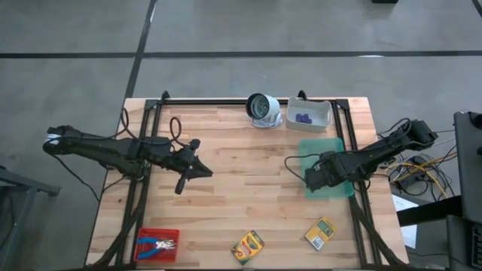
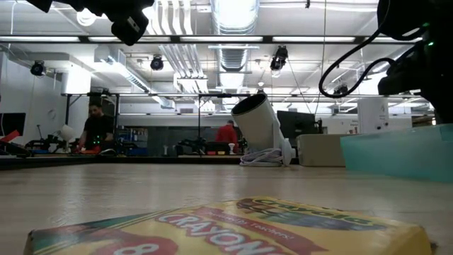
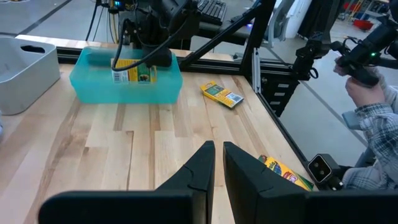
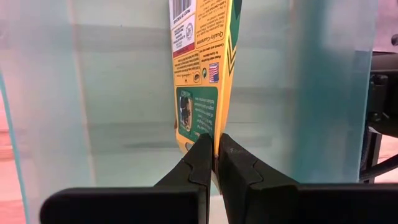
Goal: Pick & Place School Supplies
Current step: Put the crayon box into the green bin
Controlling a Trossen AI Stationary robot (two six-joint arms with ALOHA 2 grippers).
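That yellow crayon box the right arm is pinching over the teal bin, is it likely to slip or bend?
The crayon box looks like thin cardboard, so probably light and fairly stiff. The right end effector grips only its edge, so it may swing or slip. Its glossy print suggests a smooth surface. It hangs over the teal bin.

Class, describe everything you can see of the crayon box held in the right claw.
The crayon box is a flat yellow-and-green cardboard carton with a white barcode panel and small printed text. The right claw is shut on one thin edge. It sits inside the translucent teal bin, seemingly upright; contact with the bin floor cannot be told.
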